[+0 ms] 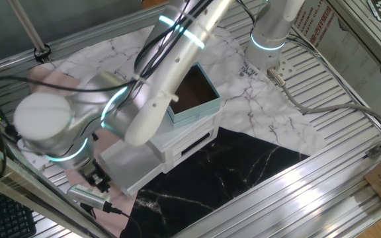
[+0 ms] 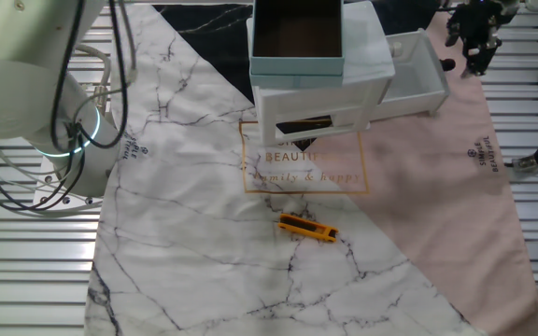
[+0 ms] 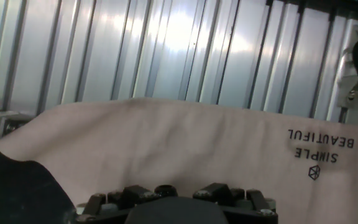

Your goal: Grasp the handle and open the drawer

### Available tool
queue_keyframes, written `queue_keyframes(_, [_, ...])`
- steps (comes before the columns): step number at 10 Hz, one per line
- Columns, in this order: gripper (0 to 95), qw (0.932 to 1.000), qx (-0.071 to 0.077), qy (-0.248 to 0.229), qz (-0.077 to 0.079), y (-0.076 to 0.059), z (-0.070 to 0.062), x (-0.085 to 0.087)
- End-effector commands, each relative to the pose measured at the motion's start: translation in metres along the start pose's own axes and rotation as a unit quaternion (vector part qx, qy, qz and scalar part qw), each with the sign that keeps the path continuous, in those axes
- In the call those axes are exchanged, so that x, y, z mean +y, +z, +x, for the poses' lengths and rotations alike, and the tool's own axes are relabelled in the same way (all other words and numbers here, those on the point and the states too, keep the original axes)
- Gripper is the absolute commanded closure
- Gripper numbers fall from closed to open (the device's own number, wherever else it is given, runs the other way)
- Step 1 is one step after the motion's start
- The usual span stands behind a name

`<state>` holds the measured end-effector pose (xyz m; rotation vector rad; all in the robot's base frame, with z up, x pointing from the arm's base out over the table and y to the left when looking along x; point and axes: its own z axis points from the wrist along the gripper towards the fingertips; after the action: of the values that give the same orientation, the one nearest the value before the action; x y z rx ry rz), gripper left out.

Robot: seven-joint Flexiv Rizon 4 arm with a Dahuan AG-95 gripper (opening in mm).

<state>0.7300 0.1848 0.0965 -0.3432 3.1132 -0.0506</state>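
The small white cabinet (image 2: 320,103) stands on the cloth. Its lowest drawer (image 2: 409,79) is pulled well out to the right in the other fixed view. It also shows in one fixed view (image 1: 132,166), sticking out to the lower left. The handle (image 2: 448,65) is a small black knob on the drawer front. My gripper (image 2: 474,54) hangs just right of the knob, apart from it, with its fingers spread and nothing between them. In one fixed view the gripper (image 1: 98,177) is dark and partly hidden by the arm. The hand view shows only the gripper's base (image 3: 178,191) over pink cloth.
A teal box (image 2: 297,37) with a brown inside sits on top of the cabinet. A yellow tool (image 2: 308,228) lies on the marble cloth in front. A second arm's base (image 2: 63,131) stands at the left. Metal slats (image 3: 185,56) surround the cloth.
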Motion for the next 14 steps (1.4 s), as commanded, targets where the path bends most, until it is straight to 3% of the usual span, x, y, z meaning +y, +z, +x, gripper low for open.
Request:
queue_keyframes(1, [19.0, 1.0, -0.005, -0.002, 0.001, -0.011, 0.012, -0.004])
queue_keyframes(4, [19.0, 1.0, -0.006, -0.004, 0.002, -0.018, 0.029, -0.01])
queue_keyframes(5, [38.0, 1.0, -0.006, -0.005, 0.001, -0.021, 0.038, -0.014])
queue_keyframes(10, [38.0, 0.9999, -0.006, -0.012, -0.005, -0.039, 0.075, -0.034])
queue_keyframes(14, [38.0, 0.9999, -0.011, -0.008, -0.006, -0.059, 0.094, -0.045])
